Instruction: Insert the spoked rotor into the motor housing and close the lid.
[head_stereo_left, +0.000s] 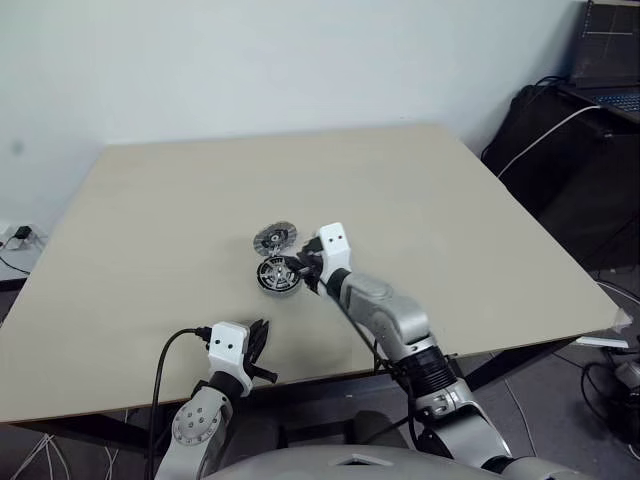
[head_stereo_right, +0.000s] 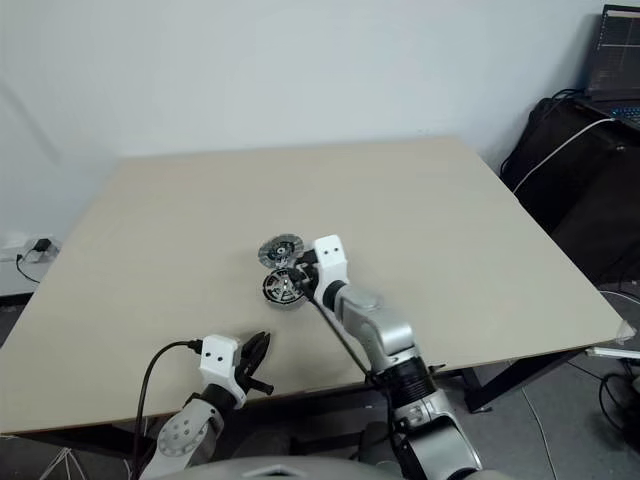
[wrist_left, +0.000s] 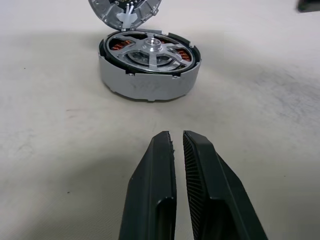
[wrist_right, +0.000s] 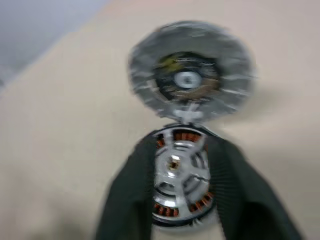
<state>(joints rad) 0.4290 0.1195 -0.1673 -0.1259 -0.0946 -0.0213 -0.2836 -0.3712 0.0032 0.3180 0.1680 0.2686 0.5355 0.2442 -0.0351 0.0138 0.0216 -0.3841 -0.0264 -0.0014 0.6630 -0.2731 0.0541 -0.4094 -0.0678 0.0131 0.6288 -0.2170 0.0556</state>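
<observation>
The motor housing (wrist_left: 149, 82) sits on the beige table with the spoked rotor (wrist_left: 151, 50) seated inside it, copper windings showing between the spokes. The lid (wrist_right: 190, 70) stands tilted open at the housing's far edge, dark centre facing the rotor. My right gripper (head_stereo_left: 298, 268) hovers just right of the housing; in its wrist view the black fingers (wrist_right: 130, 195) stand apart on either side of the housing (wrist_right: 180, 175), and nothing is held. My left gripper (wrist_left: 176, 137) rests near the table's front edge, short of the housing, its fingers together and empty.
The table's front edge (head_stereo_left: 330, 378) runs just behind my left gripper (head_stereo_left: 258, 345). A black bag (head_stereo_left: 560, 150) and a laptop (head_stereo_left: 610, 60) stand off the table at the right. Cables lie on the floor at both sides.
</observation>
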